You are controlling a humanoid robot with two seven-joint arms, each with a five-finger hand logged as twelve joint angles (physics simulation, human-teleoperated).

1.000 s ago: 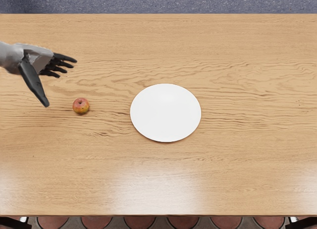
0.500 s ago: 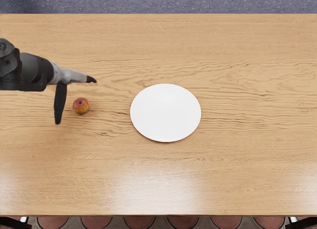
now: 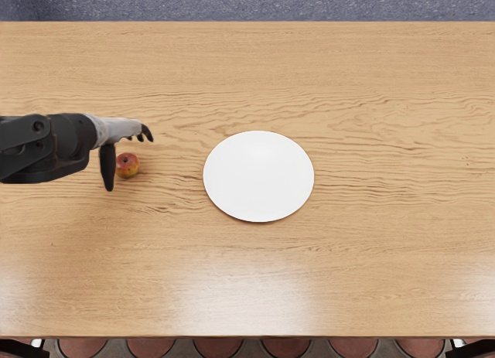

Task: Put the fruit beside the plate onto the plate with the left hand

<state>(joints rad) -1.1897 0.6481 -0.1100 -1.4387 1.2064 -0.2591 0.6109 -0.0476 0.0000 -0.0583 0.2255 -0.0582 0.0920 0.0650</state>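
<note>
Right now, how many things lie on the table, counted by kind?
apple: 1
plate: 1
Total: 2

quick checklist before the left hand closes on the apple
1. Left hand lined up with the apple: ok. The thumb hangs just left of the fruit and the fingers reach past its far side.
2. Hand open and holding nothing: ok.
3. Thumb or fingers touching the apple: cannot tell from this one view.
4. Hand low enough to wrap the apple: cannot tell.
5. Apple resting on the table, left of the plate and apart from it: ok.
6. Plate has room for the fruit: ok, nothing lies on it.
</note>
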